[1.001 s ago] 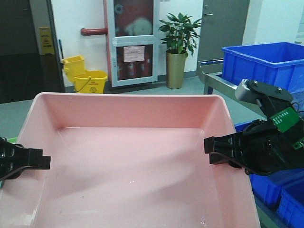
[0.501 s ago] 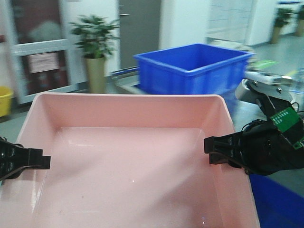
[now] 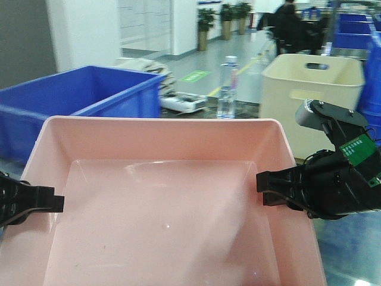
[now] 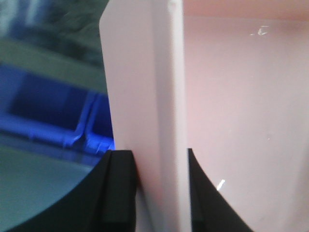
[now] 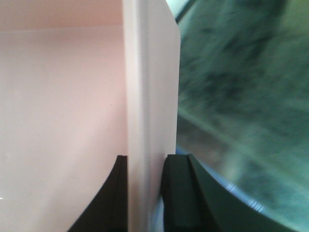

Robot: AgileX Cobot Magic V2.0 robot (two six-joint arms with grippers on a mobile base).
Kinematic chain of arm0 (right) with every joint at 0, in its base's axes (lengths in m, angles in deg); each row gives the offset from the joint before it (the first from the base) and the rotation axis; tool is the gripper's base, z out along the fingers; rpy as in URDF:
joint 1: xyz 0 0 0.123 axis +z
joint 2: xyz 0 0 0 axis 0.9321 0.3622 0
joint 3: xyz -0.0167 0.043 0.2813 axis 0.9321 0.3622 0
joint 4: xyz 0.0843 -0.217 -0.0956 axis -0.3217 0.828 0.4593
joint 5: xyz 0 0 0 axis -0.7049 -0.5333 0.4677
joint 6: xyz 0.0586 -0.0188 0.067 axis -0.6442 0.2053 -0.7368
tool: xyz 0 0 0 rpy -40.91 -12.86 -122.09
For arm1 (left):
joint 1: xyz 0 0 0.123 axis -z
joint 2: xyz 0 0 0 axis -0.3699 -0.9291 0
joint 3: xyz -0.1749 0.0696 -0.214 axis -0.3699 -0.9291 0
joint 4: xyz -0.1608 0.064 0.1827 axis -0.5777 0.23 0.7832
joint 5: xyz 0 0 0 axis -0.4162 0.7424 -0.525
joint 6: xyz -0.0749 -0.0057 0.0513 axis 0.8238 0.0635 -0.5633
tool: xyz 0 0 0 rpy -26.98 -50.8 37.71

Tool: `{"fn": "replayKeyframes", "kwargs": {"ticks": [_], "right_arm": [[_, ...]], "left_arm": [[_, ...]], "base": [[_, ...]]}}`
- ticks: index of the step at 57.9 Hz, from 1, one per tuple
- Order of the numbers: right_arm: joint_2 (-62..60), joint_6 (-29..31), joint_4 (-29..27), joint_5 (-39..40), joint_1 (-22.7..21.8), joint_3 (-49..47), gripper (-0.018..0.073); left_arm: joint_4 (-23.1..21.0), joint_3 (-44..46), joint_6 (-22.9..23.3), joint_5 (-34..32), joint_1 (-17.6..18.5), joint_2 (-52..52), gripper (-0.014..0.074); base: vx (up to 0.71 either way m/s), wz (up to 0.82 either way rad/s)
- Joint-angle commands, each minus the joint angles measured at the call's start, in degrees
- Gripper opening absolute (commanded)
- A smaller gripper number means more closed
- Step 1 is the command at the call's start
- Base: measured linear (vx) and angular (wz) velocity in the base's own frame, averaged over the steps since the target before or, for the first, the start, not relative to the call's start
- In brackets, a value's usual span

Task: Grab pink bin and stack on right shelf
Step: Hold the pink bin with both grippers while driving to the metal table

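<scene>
Shallow pale-pink plastic bin held level up front, off any shelf. Left pincer nipped tight over the left wall, right pincer over the right wall, opposing grips guarding against tipping.

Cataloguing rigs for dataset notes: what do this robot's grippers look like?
Left gripper and right gripper are matte black with blocky fingers. The right one carries a grey module, a green printed board and thin black cables.
</scene>
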Motion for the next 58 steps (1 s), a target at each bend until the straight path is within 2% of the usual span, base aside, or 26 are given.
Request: {"fn": "replayKeyframes", "kwargs": {"ticks": [1, 41, 58], "right_arm": [[-1.9, -0.2, 3.2, 5.7, -1.1, -1.9, -0.0008], [-1.9, -0.2, 3.2, 5.7, -1.1, -1.9, -0.0008], [-1.9, -0.2, 3.2, 5.7, -1.1, -1.9, -0.0008]], "left_arm": [[0.1, 1.7, 0.0, -3.3, -0.4, 1.6, -0.0001], [0.1, 1.7, 0.0, -3.3, -0.4, 1.6, -0.0001], [0.1, 1.7, 0.0, -3.3, -0.4, 1.6, -0.0001]], "base": [[0.34, -0.67], [0.26, -0.54], [0.14, -0.34]]}}
